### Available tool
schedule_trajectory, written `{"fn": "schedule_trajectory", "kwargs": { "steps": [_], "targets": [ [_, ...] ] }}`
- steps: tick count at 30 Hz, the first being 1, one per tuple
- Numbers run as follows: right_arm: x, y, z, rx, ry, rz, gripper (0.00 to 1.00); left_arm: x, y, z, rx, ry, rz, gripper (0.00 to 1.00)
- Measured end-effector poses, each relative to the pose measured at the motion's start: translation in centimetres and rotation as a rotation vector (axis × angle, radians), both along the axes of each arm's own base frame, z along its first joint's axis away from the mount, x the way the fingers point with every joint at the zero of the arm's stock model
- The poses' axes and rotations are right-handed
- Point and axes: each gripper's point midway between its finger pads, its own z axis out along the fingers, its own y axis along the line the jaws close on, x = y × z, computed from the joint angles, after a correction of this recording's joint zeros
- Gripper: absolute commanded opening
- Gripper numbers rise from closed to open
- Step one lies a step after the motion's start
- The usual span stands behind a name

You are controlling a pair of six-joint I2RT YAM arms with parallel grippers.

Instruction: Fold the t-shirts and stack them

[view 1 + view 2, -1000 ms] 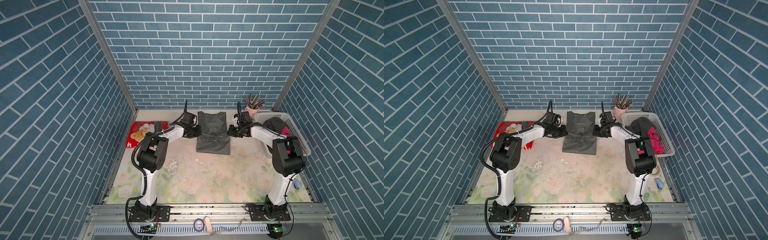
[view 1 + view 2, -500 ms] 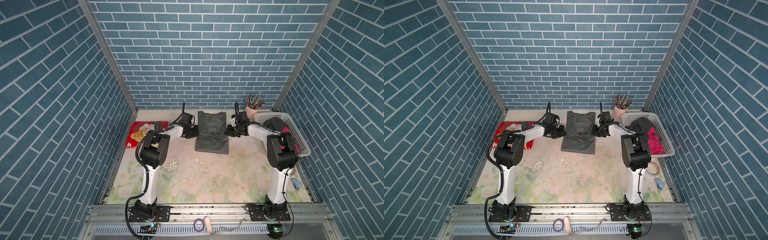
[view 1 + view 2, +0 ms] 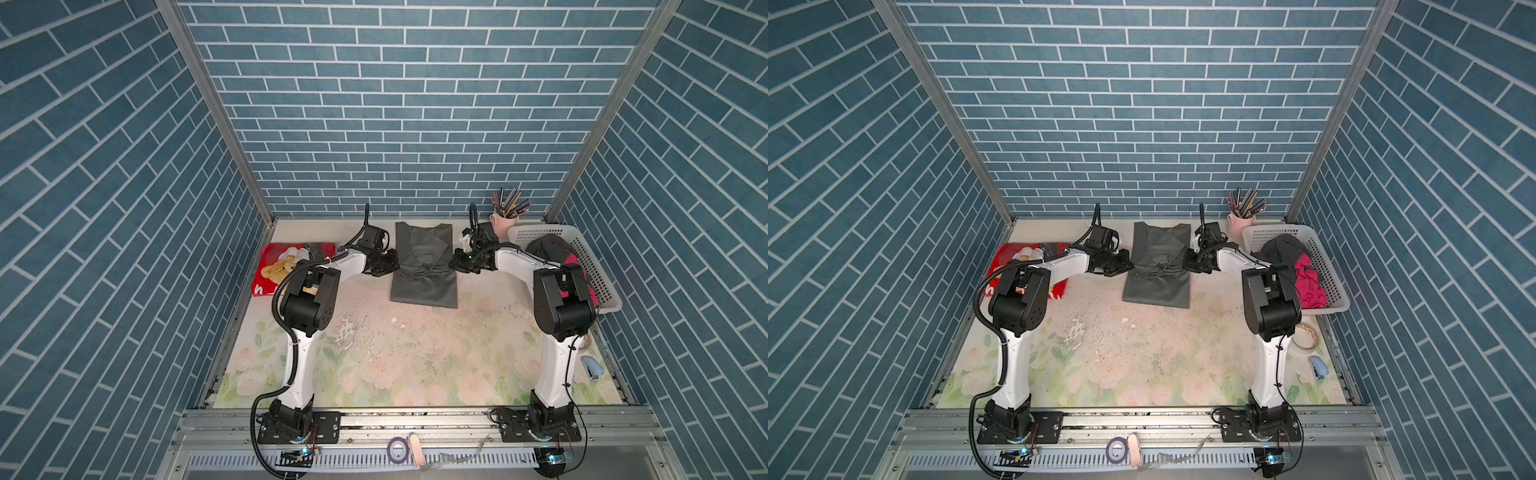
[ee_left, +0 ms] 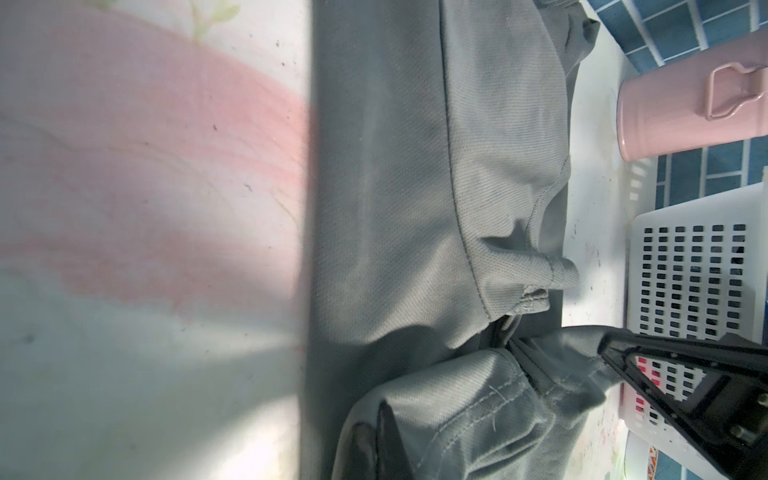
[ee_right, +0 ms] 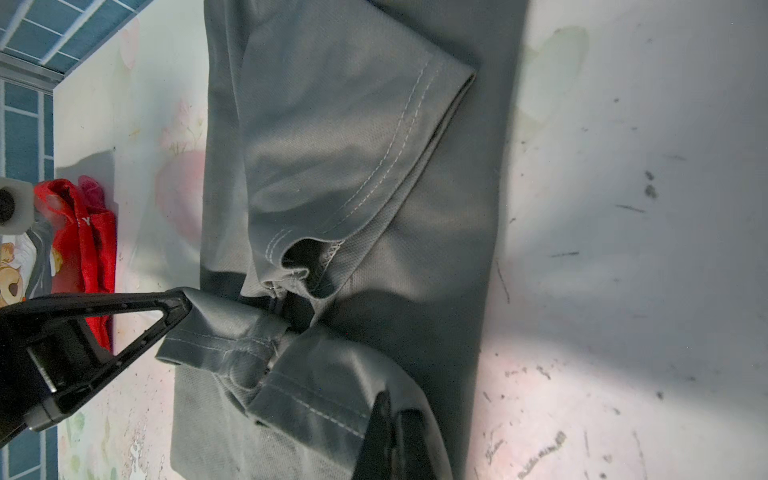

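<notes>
Beside the grey t-shirt (image 3: 424,286) stand a pencil cup (image 3: 503,223) and basket (image 3: 596,266).

Plain t-shirt (image 3: 424,286) centre-back; printed t-shirt (image 3: 274,266) left of it; basket (image 3: 602,278) right.

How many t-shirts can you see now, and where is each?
4: a plain dark grey cloth t-shirt mid-table; a red teddy-bear-print t-shirt by the left wall; a dark one and a magenta one in the white perforated plastic basket. More may hide there.
</notes>
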Motion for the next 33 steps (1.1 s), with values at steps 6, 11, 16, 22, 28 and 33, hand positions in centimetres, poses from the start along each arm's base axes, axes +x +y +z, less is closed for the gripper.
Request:
{"fn": "schedule_trajectory", "kwargs": {
  "steps": [6, 11, 16, 22, 28, 33],
  "targets": [
    [0.0, 0.0, 0.0, 0.0, 0.001, -0.001, 0.06, 0.1, 0.0, 0.0, -0.004, 0.0, 0.005, 0.0],
    [0.2, 0.0, -0.5, -0.006, 0.004, 0.008, 0.24, 0.0, -0.4, 0.3, -0.031, 0.003, 0.002, 0.62],
    [0.1, 0.2, -0.5, -0.003, 0.008, 0.022, 0.45, -0.4, -0.9, 0.7, -0.084, 0.014, -0.009, 0.88],
    [-0.7, 0.3, 2.3, 0.027, -0.029, 0.02, 0.71, -1.6, -0.7, 6.3, -0.189, -0.057, -0.001, 0.88],
    [-4.4, 1.1, 5.7, 0.119, -0.103, 0.012, 0.85, -6.2, -1.7, 12.6, -0.436, -0.198, -0.029, 0.88],
    [-6.6, 4.3, 2.9, 0.166, -0.049, 0.05, 0.86, -10.1, -2.1, 7.1, -0.524, -0.111, -0.002, 0.88]
  ]
}}
